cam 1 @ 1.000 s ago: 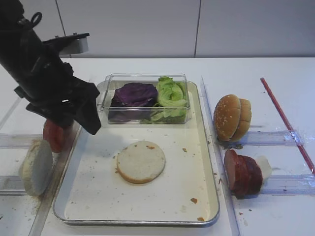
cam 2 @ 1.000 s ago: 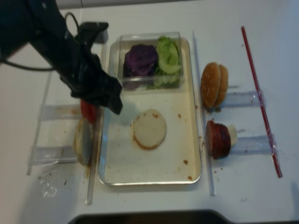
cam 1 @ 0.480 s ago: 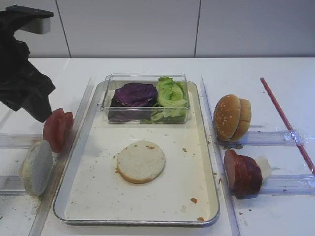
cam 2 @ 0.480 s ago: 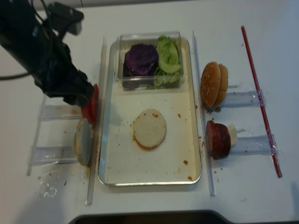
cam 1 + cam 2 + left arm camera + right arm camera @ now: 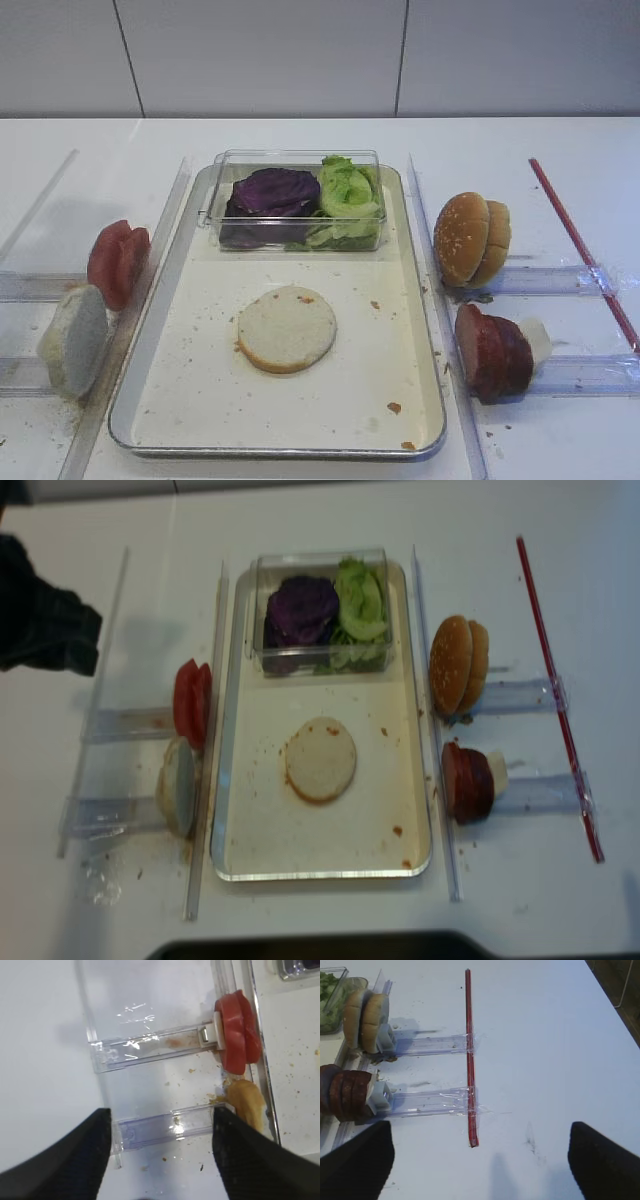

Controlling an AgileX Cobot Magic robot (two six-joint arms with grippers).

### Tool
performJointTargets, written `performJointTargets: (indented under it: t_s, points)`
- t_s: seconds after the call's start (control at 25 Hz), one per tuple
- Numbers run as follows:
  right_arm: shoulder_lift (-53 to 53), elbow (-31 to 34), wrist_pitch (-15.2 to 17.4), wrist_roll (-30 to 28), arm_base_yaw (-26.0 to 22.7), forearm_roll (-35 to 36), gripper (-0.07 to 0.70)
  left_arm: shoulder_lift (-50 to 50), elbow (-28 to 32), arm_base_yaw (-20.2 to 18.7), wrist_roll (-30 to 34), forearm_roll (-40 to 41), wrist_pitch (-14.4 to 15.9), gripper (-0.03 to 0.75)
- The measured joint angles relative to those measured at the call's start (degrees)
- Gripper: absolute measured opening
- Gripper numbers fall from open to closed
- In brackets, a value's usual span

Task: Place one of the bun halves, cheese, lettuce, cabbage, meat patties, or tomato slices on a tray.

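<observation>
Since a second ago my left arm has pulled off to the far left; its pincer [image 5: 157, 1155] stands open over the worktop [image 5: 300, 135], holding nothing. My right pincer [image 5: 480, 1157] is open and empty too. On the tray [image 5: 425, 400] floor lies the bun half [image 5: 287, 328], flat, in front of the clear box [image 5: 290, 165] with cabbage [image 5: 275, 190] and lettuce [image 5: 348, 195].

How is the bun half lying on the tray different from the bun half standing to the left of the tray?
The bun half on the tray lies flat with its pale cut face up; the bun half left of the tray stands on edge. The first rests alone on the tray floor; the second sits outside it in a clear holder, just in front of the tomato slices. Both are round, pale and tan-rimmed.
</observation>
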Motion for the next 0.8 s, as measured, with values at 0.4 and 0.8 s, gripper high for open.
performJointTargets:
  t_s: [0.4,0.8]
  points:
    - [0.0,0.0,0.0,0.0,0.0,0.0,0.692,-12.09,0.0,0.97,0.0,-0.22,0.99,0.403]
    - [0.0,0.0,0.0,0.0,0.0,0.0,0.692,-21.32,0.37,0.97,0.0,0.28,1.33,0.403]
